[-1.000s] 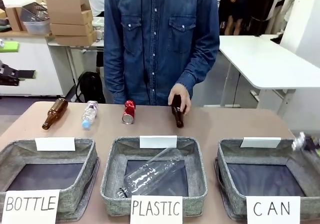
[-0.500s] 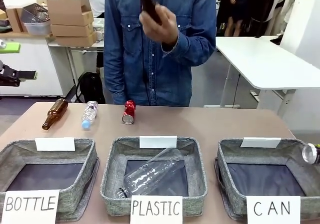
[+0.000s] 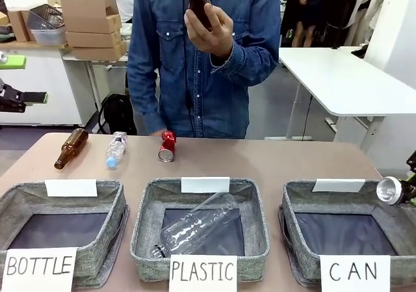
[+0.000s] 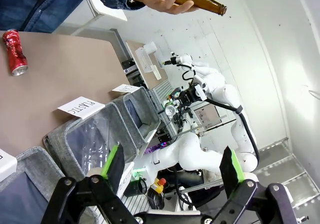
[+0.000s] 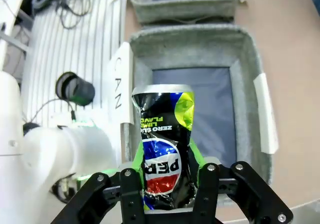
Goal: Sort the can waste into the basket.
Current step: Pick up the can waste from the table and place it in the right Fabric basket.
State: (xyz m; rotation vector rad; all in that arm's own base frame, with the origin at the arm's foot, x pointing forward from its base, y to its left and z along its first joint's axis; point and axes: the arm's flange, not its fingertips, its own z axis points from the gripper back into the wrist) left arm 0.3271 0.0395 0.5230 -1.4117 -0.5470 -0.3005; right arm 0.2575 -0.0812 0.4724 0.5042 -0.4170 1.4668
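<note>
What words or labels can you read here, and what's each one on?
"BOTTLE": left basket's front sign
"PLASTIC": middle basket's front sign
"CAN": right basket's front sign
"PEPSI", "ZERO", "LIME": crushed can
Red can: print too small to read.

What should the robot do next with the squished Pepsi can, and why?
Probably open the right jaws and let it drop. The squished Pepsi can sits between the green pads, and the right wrist view looks past it into the dark inside of the CAN basket. In the front view it hangs near that basket's right rim, so it should just land inside.
</note>
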